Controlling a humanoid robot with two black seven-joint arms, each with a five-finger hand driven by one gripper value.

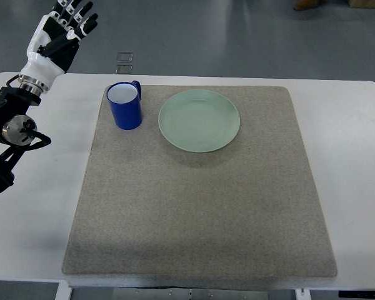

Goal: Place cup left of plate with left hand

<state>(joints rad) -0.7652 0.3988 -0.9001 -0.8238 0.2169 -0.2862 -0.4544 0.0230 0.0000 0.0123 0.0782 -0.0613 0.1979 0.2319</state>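
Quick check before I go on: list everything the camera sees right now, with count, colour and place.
cup: one, blue with a white inside, upright on the mat's far left corner, just left of the plate, not touching it
plate: one, pale green, empty, far middle of the mat
mat: one, grey-brown, covering most of the table
table: one, white, under the mat
small clear object: one, see-through, on the floor beyond the table; cannot tell what it is
left hand: one, white and black, fingers spread, holding nothing, raised past the table's far left corner
right hand: not in view
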